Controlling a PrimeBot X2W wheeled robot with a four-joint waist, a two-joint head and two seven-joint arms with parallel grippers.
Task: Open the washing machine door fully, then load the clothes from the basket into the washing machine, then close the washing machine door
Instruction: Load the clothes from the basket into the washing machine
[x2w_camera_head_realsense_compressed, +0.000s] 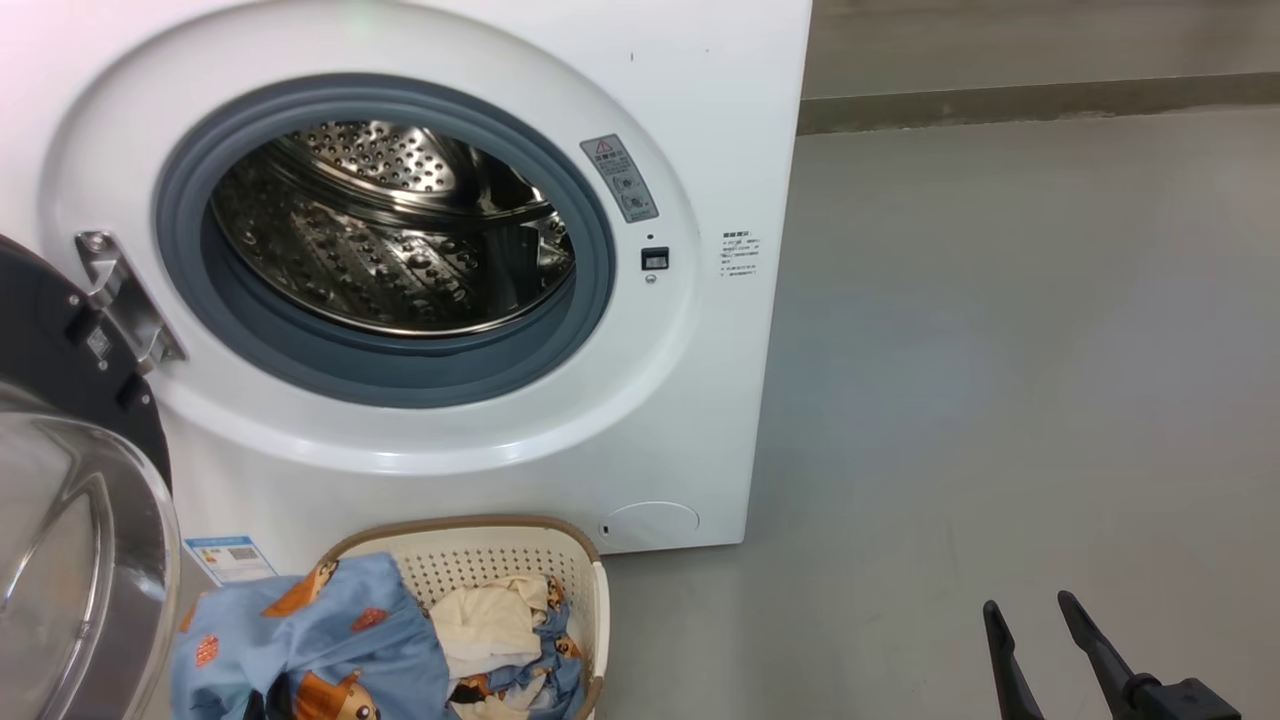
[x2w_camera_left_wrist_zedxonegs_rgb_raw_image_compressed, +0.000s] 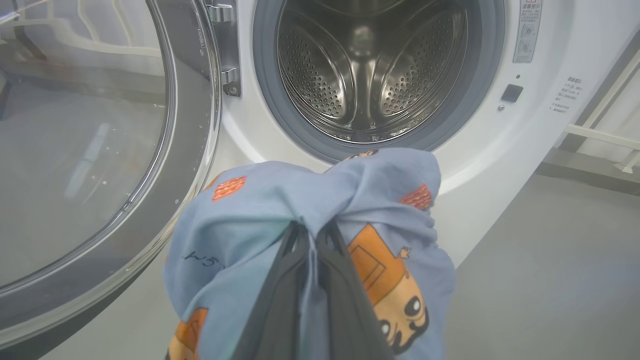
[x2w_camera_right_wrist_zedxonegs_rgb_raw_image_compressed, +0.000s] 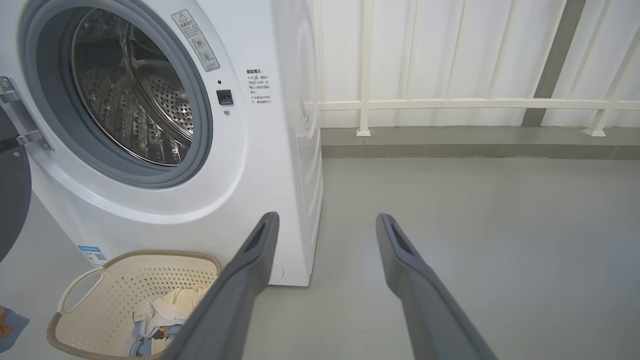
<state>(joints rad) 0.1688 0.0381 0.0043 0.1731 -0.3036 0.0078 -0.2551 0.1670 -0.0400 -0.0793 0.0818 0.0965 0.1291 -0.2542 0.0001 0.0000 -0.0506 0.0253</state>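
The white washing machine (x2w_camera_head_realsense_compressed: 700, 100) stands with its steel drum (x2w_camera_head_realsense_compressed: 400, 230) exposed. Its door (x2w_camera_head_realsense_compressed: 60, 560) is swung wide to the left, glass porthole bulging toward me. The cream basket (x2w_camera_head_realsense_compressed: 470, 525) sits on the floor below the opening and holds a cream-white cloth (x2w_camera_head_realsense_compressed: 490, 620). In the left wrist view my left gripper (x2w_camera_left_wrist_zedxonegs_rgb_raw_image_compressed: 310, 232) is shut on the light blue printed clothes (x2w_camera_left_wrist_zedxonegs_rgb_raw_image_compressed: 250, 210), lifted in front of the drum (x2w_camera_left_wrist_zedxonegs_rgb_raw_image_compressed: 370, 70) and just below its gasket. My right gripper (x2w_camera_head_realsense_compressed: 1030, 610) hangs open over bare floor right of the machine, nothing between its fingers (x2w_camera_right_wrist_zedxonegs_rgb_raw_image_compressed: 250, 260).
Grey floor (x2w_camera_head_realsense_compressed: 1000, 350) stretches to the right of the machine. A low ledge (x2w_camera_head_realsense_compressed: 1000, 100) and a white railing (x2w_camera_right_wrist_zedxonegs_rgb_raw_image_compressed: 450, 105) run along the back wall. The door's steel hinge (x2w_camera_head_realsense_compressed: 120, 300) juts from the machine's left side.
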